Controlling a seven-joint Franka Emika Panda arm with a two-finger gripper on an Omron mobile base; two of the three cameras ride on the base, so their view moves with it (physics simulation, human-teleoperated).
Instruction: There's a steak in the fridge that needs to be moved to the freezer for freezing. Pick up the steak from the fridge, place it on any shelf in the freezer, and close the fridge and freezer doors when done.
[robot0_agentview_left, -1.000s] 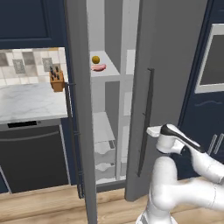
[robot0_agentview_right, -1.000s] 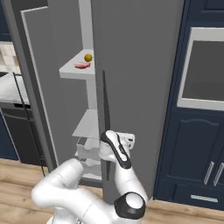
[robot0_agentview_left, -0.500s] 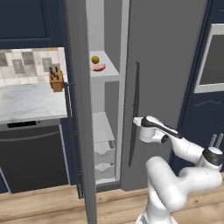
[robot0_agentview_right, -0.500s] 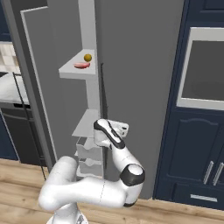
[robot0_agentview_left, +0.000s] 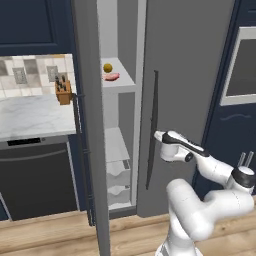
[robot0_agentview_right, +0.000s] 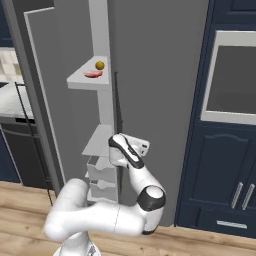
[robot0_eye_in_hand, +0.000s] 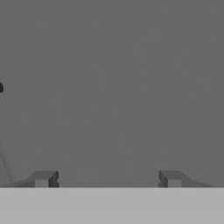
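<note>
The steak (robot0_agentview_left: 112, 76) already lies on a freezer shelf (robot0_agentview_left: 123, 82) beside a small yellow fruit (robot0_agentview_left: 107, 67), so I'd say door-closing is the step in hand. The pincer (robot0_eye_in_hand: 107, 178) stands open and empty, facing the grey fridge door (robot0_agentview_left: 190, 75) close up, beside its dark handle (robot0_agentview_left: 151, 130). The steak sits well above it, to the left. Next, push the open left door shut
</note>
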